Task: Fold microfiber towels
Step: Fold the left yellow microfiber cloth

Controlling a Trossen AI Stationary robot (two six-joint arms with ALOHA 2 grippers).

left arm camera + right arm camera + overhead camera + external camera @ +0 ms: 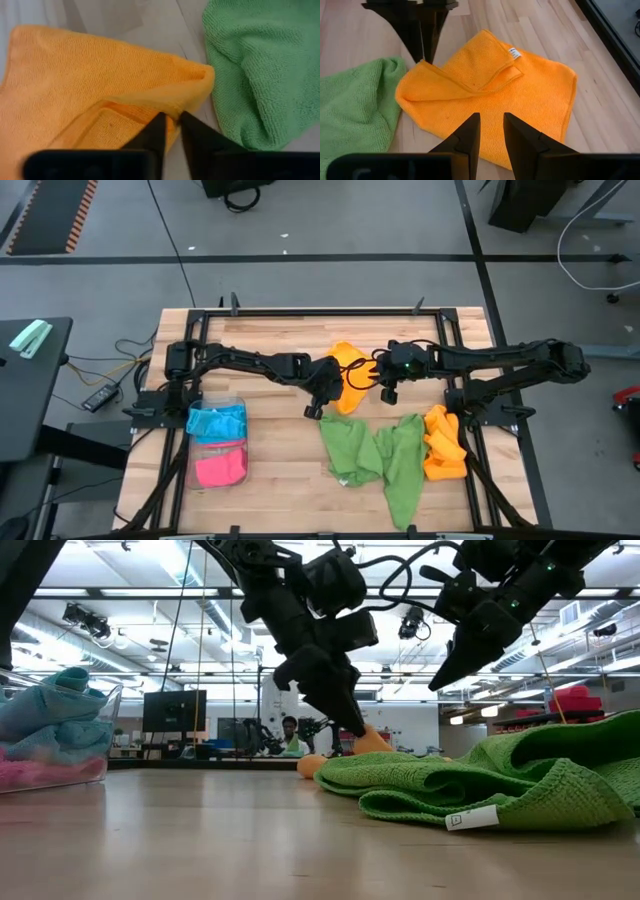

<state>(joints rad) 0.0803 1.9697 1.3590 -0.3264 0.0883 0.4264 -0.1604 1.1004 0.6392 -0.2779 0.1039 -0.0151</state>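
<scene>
Wooden table point(290, 490): clear tray point(190, 442) holds blue towel point(215, 422), pink towel point(220, 468). Left claw point(170, 122) pinches orange towel point(75, 95); right claw point(491, 127) slightly open, empty.

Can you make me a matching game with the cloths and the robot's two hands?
Things:
1. pink towel
2. green towels
3. left gripper
4. right gripper

Places or states:
A. loose on the bare table
B. hangs above the orange towel, holding nothing
C. in the clear tray
D. fingers pinching the orange towel's corner

Pairs: 1-C, 2-A, 3-D, 4-B

Nubbly matt cloth towels point(485, 85) lie on smooth wood table point(350, 35).
</scene>
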